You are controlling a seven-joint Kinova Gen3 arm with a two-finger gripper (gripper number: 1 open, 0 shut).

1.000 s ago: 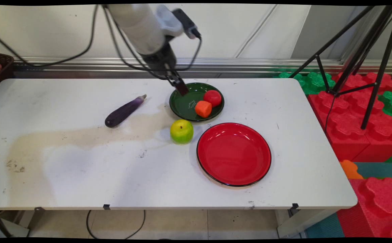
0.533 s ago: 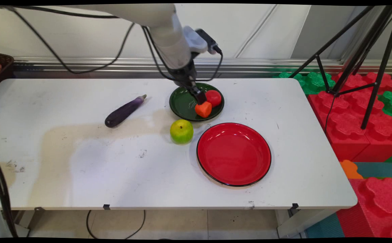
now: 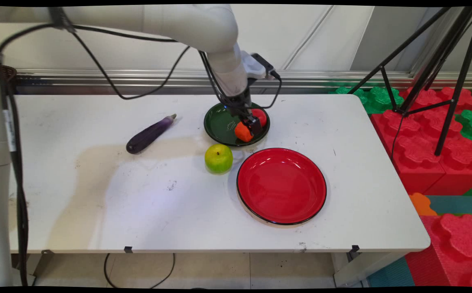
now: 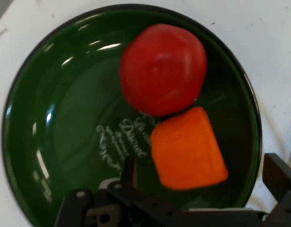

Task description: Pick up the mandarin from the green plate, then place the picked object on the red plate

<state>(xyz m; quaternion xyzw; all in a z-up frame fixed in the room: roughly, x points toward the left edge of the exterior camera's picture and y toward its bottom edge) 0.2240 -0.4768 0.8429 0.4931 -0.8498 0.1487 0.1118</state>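
Note:
A dark green plate (image 3: 215,124) (image 4: 55,118) stands at the table's far middle and holds a red tomato (image 3: 262,115) (image 4: 162,68) and an orange carrot chunk (image 3: 242,132) (image 4: 188,149), which touch each other. My gripper (image 3: 253,124) (image 4: 202,168) has come down over the plate and is open. In the hand view one finger (image 4: 130,170) stands left of the orange chunk and the other finger (image 4: 278,174) right of it, neither touching it. In the main view the hand hides part of the tomato.
A green apple (image 3: 218,158) sits just in front of the green plate. Right of the apple lies an empty red plate (image 3: 281,186). A purple eggplant (image 3: 150,133) lies to the left. Red and green foam blocks (image 3: 431,138) and a tripod (image 3: 443,69) stand beyond the table's right end.
The arm has swung right and down, carrying the gripper from the green plate's far left rim to over the orange chunk beside the tomato. Nothing on the table has moved.

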